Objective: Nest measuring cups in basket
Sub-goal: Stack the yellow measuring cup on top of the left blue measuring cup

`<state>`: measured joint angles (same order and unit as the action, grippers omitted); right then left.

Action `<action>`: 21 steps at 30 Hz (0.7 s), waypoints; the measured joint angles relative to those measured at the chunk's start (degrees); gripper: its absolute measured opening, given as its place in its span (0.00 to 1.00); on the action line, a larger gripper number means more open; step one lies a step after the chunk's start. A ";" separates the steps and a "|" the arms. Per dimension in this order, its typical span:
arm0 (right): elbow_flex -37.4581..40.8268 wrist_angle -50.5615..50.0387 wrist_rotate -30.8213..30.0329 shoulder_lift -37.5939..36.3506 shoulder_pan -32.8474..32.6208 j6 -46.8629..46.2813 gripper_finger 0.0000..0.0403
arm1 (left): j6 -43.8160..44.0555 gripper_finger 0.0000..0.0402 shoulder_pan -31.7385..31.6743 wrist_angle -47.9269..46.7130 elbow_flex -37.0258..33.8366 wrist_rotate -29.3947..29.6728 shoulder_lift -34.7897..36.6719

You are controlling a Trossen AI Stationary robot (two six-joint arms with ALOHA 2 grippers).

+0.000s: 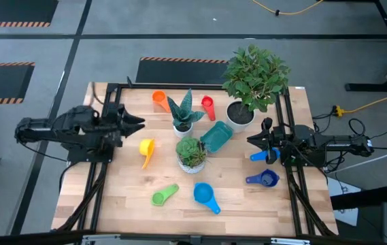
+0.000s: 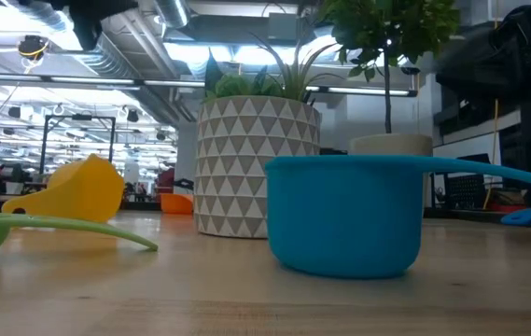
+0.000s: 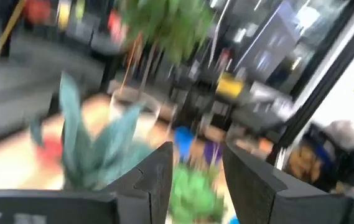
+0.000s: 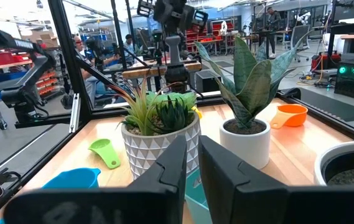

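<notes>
Measuring cups lie scattered on the wooden table: orange [image 1: 159, 99] and red [image 1: 208, 107] at the far side, yellow [image 1: 146, 148] at the left, green [image 1: 165, 195] and light blue [image 1: 207, 197] near the front, dark blue [image 1: 263, 179] at the right. The teal basket [image 1: 217, 137] stands in the middle, between the plant pots. My left gripper [image 1: 139, 122] hovers open over the table's left edge, pointing level toward the middle, with nothing between its fingers [image 3: 198, 149]. My right gripper [image 1: 251, 139] waits shut at the right edge, empty [image 4: 193, 140].
A snake plant in a white pot [image 1: 183, 117], a succulent in a patterned pot [image 1: 191, 154] and a tall leafy plant [image 1: 254, 82] crowd the basket. Black frame rails run along the table's left and right sides. Bare wood shows along the near edge.
</notes>
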<state>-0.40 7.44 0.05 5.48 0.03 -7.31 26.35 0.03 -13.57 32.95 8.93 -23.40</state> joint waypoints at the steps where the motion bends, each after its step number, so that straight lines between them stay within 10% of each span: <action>1: 0.00 0.00 0.00 0.00 0.00 -0.02 0.12 | 2.04 0.33 0.01 -3.81 1.98 0.00 -1.78; 21: 0.00 -0.01 0.01 0.01 -0.01 -0.15 0.12 | 33.49 0.33 0.02 -45.47 9.61 -17.54 -25.26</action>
<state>-0.40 7.43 0.06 5.49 0.02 -7.46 59.83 0.05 -59.03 42.56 -8.61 -48.66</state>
